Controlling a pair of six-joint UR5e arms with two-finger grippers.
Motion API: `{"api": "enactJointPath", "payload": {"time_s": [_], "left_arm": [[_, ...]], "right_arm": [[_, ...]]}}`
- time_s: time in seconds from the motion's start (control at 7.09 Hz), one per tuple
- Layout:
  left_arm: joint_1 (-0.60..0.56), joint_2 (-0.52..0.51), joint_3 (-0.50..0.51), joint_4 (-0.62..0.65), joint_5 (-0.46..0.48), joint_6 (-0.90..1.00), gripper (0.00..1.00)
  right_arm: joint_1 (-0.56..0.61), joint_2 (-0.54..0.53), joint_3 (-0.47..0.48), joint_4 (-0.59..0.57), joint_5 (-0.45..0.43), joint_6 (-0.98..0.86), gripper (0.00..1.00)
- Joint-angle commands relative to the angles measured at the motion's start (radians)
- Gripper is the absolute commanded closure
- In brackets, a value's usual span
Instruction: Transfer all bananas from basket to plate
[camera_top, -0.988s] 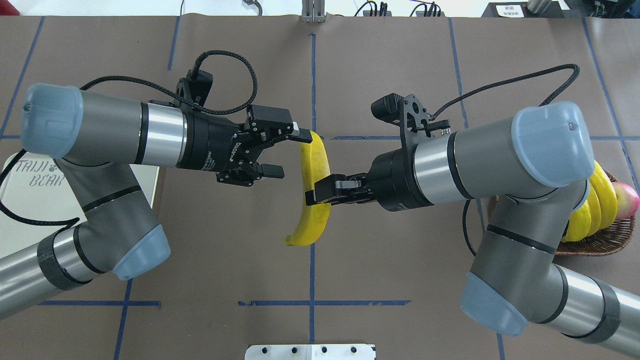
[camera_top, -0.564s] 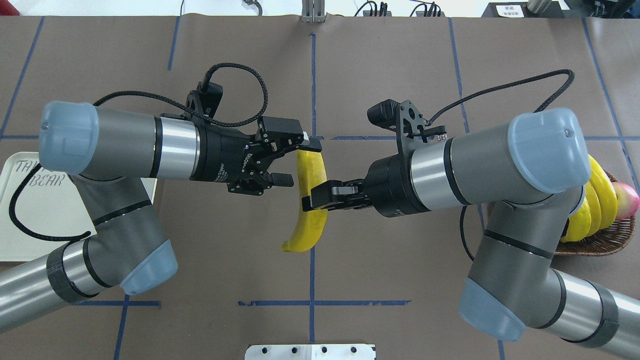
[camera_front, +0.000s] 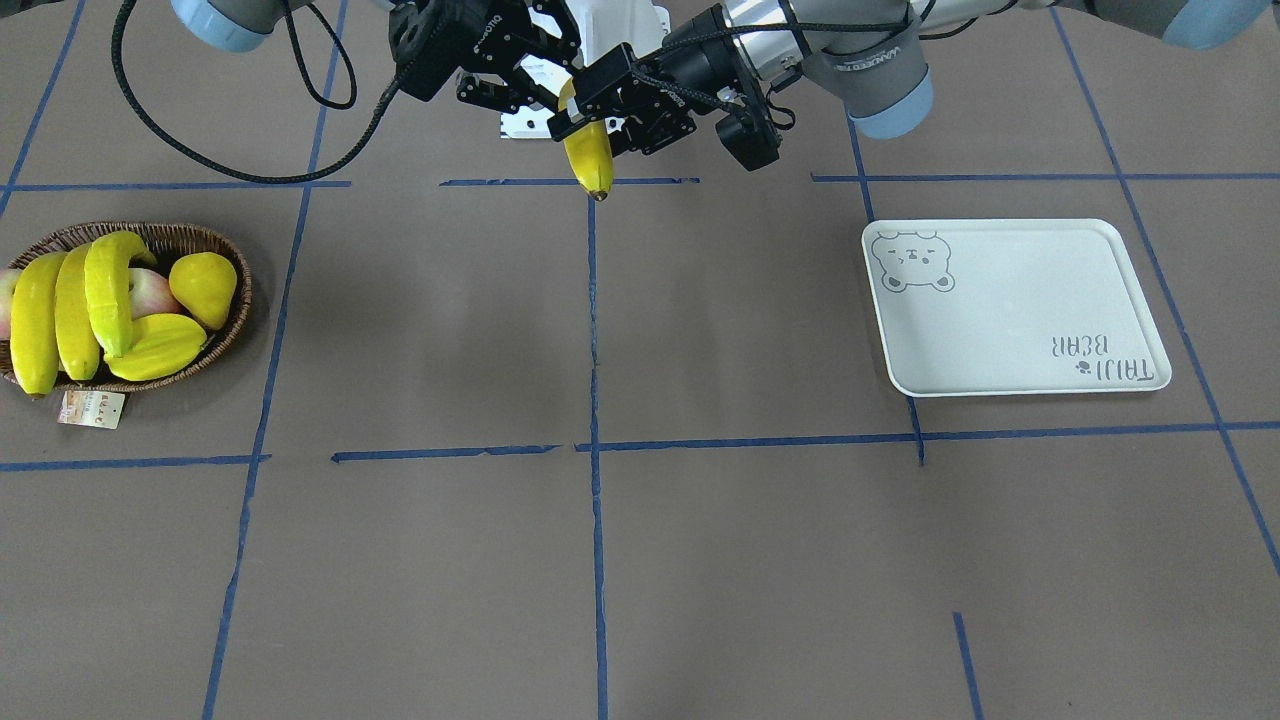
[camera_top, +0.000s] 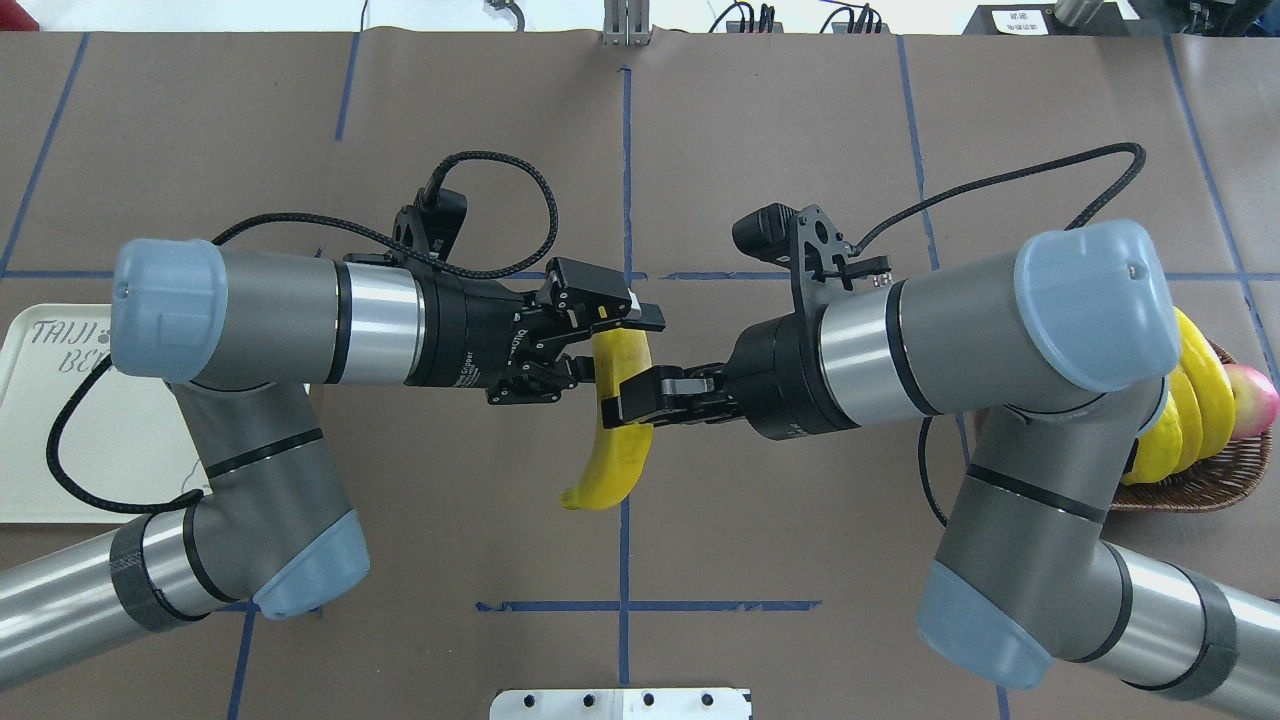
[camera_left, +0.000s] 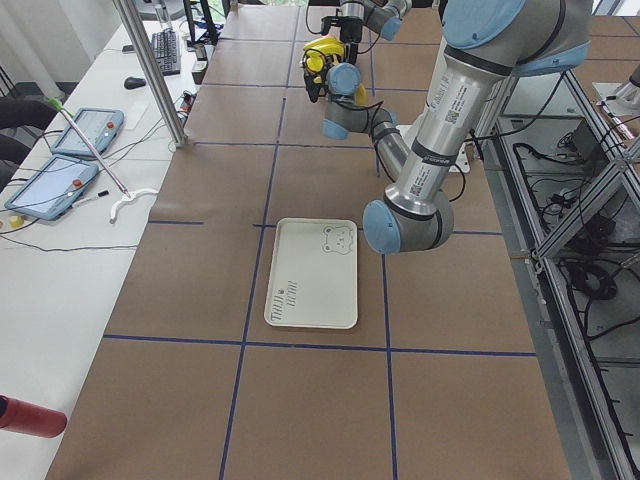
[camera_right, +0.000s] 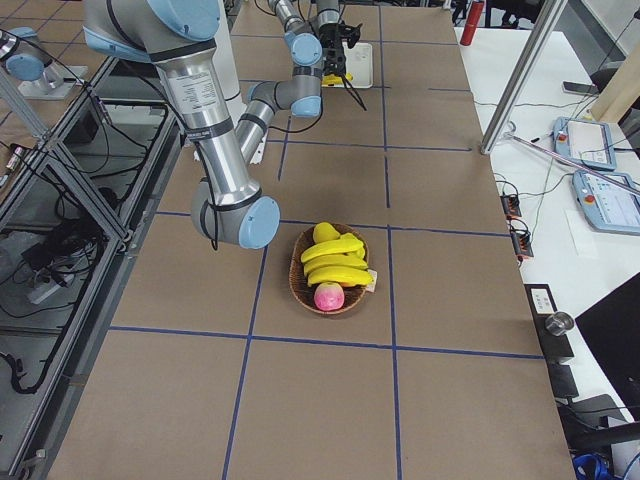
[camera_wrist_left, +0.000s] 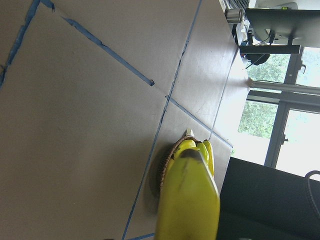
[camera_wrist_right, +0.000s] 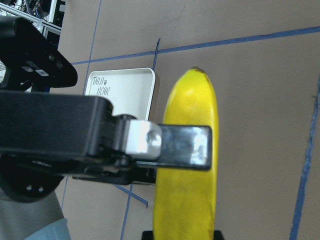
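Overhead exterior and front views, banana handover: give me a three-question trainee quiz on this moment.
1. True or false: the plate is bare.
2. Whose jaws clamp the held banana at its middle: (a) the left arm's, (b) the right arm's?
3. How many bananas lie in the basket?

Key: 1 true. 2 b, the right gripper. 3 four, beside other fruit.
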Motion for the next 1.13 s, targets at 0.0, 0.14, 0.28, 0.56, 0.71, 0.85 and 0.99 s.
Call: {"api": "enactJointPath", "payload": {"time_s": [0.0, 0.14, 0.28, 0.56, 0.71, 0.85, 0.99], "left_arm": [[0.001, 0.009, -0.001, -0.007, -0.002, 0.009, 1.0], [0.001, 0.01, -0.002, -0.009, -0.002, 0.012, 1.0], [0.001, 0.01, -0.002, -0.007, -0.002, 0.012, 1.0], [-0.001, 0.012, -0.002, 0.004, 0.001, 0.014, 1.0], [-0.02, 0.024, -0.002, 0.033, -0.002, 0.014, 1.0], [-0.062, 0.049, -0.005, 0.127, 0.001, 0.02, 1.0], [-0.101, 0.105, -0.028, 0.208, 0.0, 0.132, 1.0]], "right_arm": [[-0.004, 0.0, -0.002, 0.0, 0.0, 0.001, 0.63], [-0.004, 0.001, 0.001, 0.0, 0.0, 0.002, 0.02], [-0.004, 0.001, 0.002, 0.0, 0.0, 0.002, 0.01], [-0.002, 0.001, 0.004, 0.005, 0.0, 0.004, 0.01], [0.002, 0.001, 0.004, 0.006, -0.002, 0.004, 0.01], [0.013, 0.001, 0.005, 0.006, -0.009, 0.004, 0.01], [0.019, 0.001, 0.009, 0.005, -0.024, 0.004, 0.01]]}}
